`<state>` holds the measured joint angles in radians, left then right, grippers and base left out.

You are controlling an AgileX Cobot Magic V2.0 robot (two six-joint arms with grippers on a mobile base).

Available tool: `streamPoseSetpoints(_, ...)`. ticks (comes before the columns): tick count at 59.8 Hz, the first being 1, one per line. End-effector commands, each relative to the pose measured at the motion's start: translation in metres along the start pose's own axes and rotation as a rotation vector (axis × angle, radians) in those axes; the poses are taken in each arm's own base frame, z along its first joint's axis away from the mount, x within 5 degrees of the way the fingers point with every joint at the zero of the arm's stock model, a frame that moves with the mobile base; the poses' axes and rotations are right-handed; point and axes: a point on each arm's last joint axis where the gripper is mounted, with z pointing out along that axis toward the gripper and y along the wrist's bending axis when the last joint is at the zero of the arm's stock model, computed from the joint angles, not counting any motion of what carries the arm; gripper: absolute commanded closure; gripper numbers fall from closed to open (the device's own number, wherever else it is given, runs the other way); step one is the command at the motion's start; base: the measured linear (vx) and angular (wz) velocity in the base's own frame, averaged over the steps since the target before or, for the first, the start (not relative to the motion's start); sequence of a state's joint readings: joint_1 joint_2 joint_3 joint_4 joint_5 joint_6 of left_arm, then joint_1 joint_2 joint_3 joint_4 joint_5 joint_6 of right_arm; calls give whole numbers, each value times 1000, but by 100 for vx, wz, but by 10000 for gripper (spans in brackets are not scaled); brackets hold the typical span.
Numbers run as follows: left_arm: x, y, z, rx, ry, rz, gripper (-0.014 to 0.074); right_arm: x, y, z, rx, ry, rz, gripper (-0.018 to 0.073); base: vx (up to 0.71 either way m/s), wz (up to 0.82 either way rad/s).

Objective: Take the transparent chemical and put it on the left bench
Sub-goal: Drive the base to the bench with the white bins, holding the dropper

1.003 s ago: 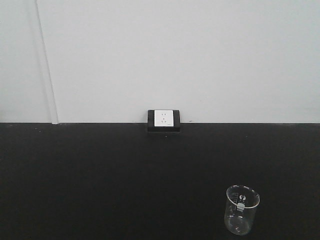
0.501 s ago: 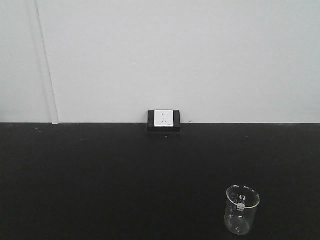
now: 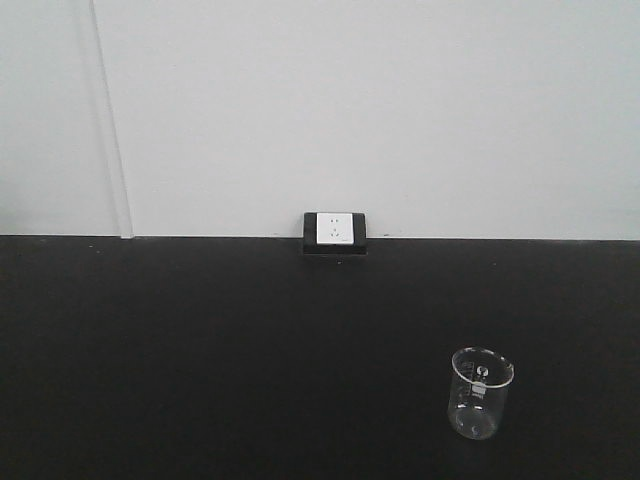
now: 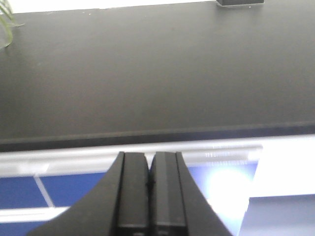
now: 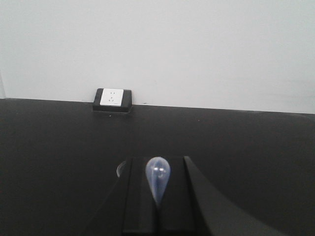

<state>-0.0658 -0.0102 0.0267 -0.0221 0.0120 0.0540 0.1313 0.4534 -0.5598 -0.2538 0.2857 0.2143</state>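
In the right wrist view my right gripper [image 5: 157,161] is shut on the transparent chemical. Its pale bluish-white dropper bulb [image 5: 158,176] is pinched between the black fingers. A thin arc of glass rim [image 5: 119,170] shows just left of them, and the rest of the glass is hidden under the fingers. My left gripper [image 4: 149,158] is shut with nothing in it, below the front edge of a black counter [image 4: 157,78]. Neither gripper shows in the front view. The left bench is out of view.
A black counter [image 3: 200,340] runs along a white wall with a white socket [image 3: 334,229], which the right wrist view also shows [image 5: 111,97]. A clear beaker [image 3: 480,393] without a dropper stands on it at the lower right. Plant leaves [image 4: 6,19] show at the left wrist view's top left.
In the front view the socket has shifted up and a little right. The standing beaker sits higher in the frame and looks smaller, so the view has moved relative to the counter.
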Motion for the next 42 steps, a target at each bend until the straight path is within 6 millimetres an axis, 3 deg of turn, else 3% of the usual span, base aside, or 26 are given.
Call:
streamPoseSetpoints(1, -3, 0, -1, -2, -81, -9, 600, -16, 1, -2, -9, -102, -8, 564, -24, 8)
streamPoseSetpoints(42, -3, 0, -1, -2, -81, -9, 600, -16, 1, -2, -9, -101, -8, 564, -28, 12)
